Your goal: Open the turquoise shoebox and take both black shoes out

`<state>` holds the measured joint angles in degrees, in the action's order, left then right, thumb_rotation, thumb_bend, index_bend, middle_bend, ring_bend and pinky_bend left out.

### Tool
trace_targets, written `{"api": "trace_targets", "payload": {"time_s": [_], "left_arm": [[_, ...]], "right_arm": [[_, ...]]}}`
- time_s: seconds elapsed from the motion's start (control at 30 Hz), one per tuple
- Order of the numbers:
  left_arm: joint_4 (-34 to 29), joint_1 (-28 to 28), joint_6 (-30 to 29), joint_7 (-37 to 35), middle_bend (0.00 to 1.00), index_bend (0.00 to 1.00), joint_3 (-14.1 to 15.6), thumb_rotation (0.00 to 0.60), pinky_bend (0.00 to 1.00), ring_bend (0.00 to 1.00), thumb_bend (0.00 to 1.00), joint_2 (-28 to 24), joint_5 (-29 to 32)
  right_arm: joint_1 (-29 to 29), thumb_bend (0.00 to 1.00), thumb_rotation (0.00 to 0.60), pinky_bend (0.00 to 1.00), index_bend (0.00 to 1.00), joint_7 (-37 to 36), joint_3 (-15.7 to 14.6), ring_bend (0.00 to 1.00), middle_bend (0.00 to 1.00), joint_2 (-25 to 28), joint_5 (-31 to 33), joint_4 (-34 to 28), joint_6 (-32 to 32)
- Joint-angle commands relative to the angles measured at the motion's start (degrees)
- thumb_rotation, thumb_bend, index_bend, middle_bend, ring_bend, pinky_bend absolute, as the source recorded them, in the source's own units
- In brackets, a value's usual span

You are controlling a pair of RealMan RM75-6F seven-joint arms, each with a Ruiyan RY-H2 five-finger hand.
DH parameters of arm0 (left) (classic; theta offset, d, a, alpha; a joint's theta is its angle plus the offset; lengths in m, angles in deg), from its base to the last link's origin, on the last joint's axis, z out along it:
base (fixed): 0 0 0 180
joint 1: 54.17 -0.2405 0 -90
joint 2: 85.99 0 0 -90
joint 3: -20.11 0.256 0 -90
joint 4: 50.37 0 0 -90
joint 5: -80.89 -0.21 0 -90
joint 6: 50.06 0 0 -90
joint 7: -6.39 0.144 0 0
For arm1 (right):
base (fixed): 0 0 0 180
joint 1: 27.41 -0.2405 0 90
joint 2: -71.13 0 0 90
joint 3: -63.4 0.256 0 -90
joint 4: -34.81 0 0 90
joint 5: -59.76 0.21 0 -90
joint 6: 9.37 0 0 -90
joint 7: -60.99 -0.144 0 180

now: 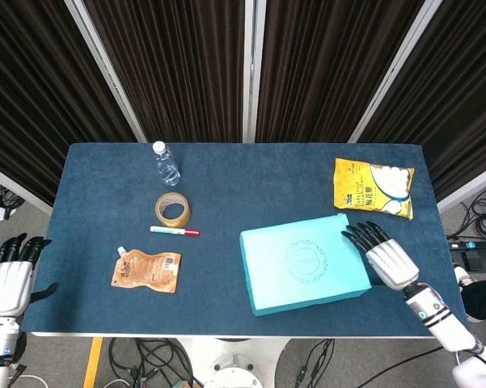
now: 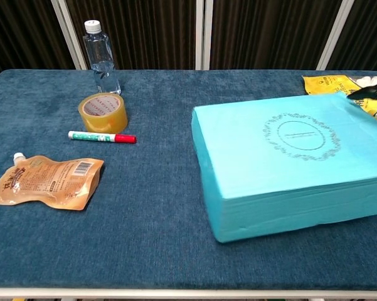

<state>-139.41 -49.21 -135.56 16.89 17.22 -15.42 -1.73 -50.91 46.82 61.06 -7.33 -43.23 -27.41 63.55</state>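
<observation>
The turquoise shoebox [image 1: 305, 263] lies closed on the blue table, right of centre, and fills the right half of the chest view [image 2: 292, 160]. No black shoes show; the lid hides the inside. My right hand [image 1: 384, 257] is at the box's right edge with fingers spread, the dark fingertips [image 2: 371, 92] reaching onto the lid's far right corner. It holds nothing. My left hand [image 1: 6, 279] hangs off the table's left edge, fingers apart and empty, and is outside the chest view.
On the left half lie a water bottle [image 1: 166, 164], a tape roll [image 1: 172, 210], a red-capped marker [image 1: 175, 231] and a brown pouch [image 1: 147, 270]. A yellow snack bag [image 1: 374, 187] sits just behind the box and my right hand.
</observation>
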Motion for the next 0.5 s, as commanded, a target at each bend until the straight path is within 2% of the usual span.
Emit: {"api": "trace_targets", "payload": {"time_s": [0.03, 0.5], "left_arm": [[0.06, -0.21, -0.13, -0.27, 0.18, 0.23, 0.13, 0.600, 0.12, 0.08, 0.02, -0.03, -0.02], [1.61, -0.33, 0.13, -2.20, 0.18, 0.23, 0.10, 0.600, 0.12, 0.08, 0.02, 0.66, -0.08]], "right_arm": [[-0.64, 0.00, 0.600, 0.00, 0.00, -1.03, -1.02, 0.00, 0.05, -1.40, -1.39, -0.50, 1.44], [-5.66, 0.00, 0.600, 0.00, 0.00, 2.31, 0.60, 0.00, 0.07, -6.74, -1.12, -4.99, -0.64]]}}
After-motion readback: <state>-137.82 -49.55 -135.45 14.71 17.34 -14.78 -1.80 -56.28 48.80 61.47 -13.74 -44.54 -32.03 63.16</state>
